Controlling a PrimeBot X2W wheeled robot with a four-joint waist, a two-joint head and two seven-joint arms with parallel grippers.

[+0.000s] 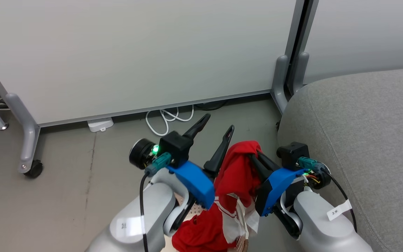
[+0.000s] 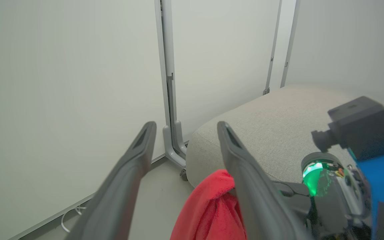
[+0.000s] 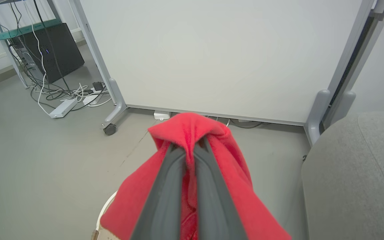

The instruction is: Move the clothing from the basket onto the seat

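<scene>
Gripping a bunched fold of the red clothing (image 1: 238,171), the right gripper (image 1: 255,154) has its two fingers pressed together on the fabric, raised just beside the seat's (image 1: 362,122) rounded edge. The rest of the fabric hangs down toward the basket (image 3: 104,206) below. The left gripper (image 1: 219,123), on the clothing's far side from the seat, stands wide apart, holding nothing.
</scene>
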